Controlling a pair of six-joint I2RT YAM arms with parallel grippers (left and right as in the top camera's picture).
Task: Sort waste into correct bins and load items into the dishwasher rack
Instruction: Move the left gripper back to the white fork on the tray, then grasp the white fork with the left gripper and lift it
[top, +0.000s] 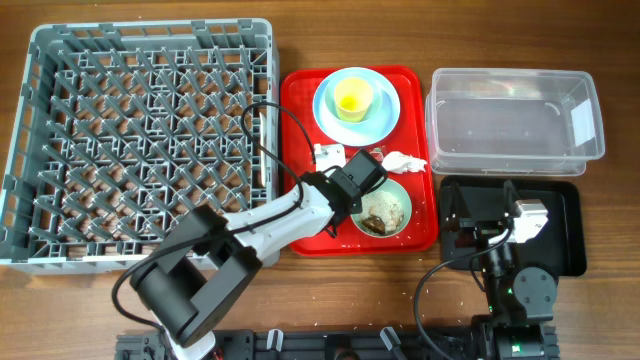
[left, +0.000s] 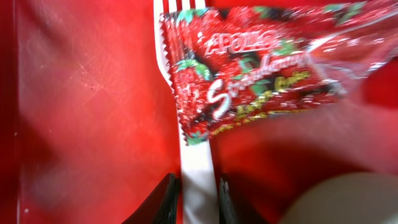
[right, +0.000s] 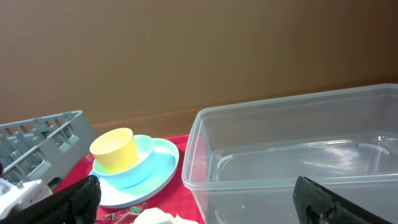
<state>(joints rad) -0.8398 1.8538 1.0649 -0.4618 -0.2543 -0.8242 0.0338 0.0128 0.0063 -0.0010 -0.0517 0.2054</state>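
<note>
In the left wrist view my left gripper (left: 196, 202) is low over the red tray, shut on the handle of the white fork (left: 198, 155). The red shiny snack wrapper (left: 249, 74) lies across the fork's tines. From overhead, the left gripper (top: 352, 180) sits just left of the tissue (top: 403, 162) and a mint bowl (top: 385, 212) holding brown food scraps. The yellow cup (top: 353, 97) stands in the other bowl on the blue plate (top: 385, 115). My right gripper (top: 478, 205) hangs open and empty over the black tray (top: 570, 235), facing the clear tub (right: 298, 155).
The grey dishwasher rack (top: 140, 140) fills the left side, its wall close to the red tray (top: 300, 150). The clear tub (top: 515, 115) stands behind the black tray at the right. The left arm reaches across the table's front edge.
</note>
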